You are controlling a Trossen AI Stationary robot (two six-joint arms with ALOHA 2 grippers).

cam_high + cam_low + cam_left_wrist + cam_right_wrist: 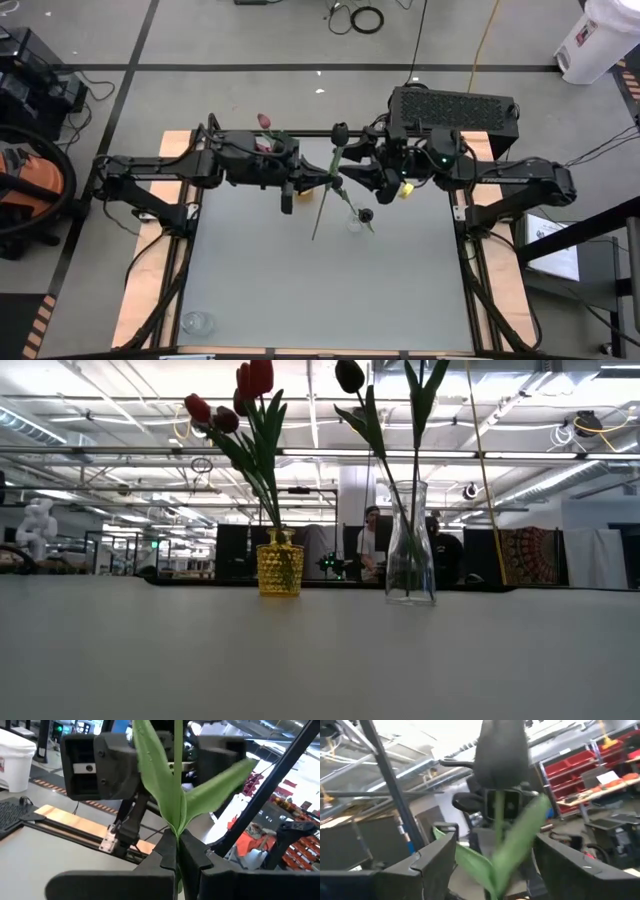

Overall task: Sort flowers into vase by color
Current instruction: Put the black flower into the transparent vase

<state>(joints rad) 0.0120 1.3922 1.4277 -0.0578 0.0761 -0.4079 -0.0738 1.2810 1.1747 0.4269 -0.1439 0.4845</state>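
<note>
Near-black tulip held over the table
Left gripper (177, 851) clamps the tulip's (501, 750) green stem; right gripper (492, 852) spread open around it.

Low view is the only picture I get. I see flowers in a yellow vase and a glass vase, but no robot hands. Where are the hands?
Observer: Both are above your picture. From overhead, the left gripper and the right gripper meet over the table, at one dark-headed tulip.
Operator: Who's holding it?
Observer: The left one. Its wrist camera shows its fingers shut on the green stem.
Operator: And the other hand?
Observer: Its wrist camera shows its fingers apart, with the tulip between them, not squeezed.
</note>
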